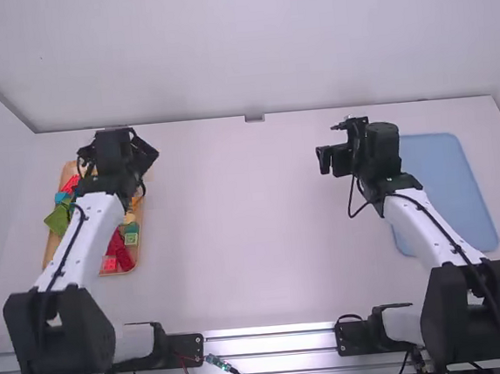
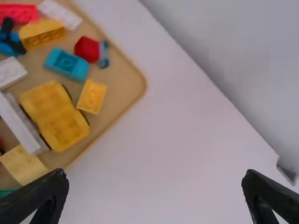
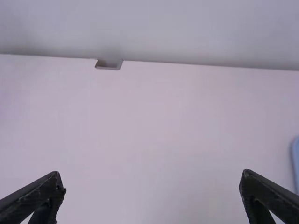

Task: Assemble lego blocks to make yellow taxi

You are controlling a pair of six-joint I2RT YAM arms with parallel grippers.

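Left tool open, nothing between its fingers; right tool likewise, over bare tabletop. Wooden tray lies by the tabletop's left edge, loose blocks within. Near the tray's right edge: large yellow piece (dark along one side; possibly the taxi body), with small yellow block just beside it. Long white block flanks the large piece. No assembly on the tabletop yet.

Step in hand, judged: first pick. Suggested method: align fingers across the large piece's narrower sides, descend squarely, close gently, lift straight up. Risk: a fingertip wedging against the white block; clear that first if tight.
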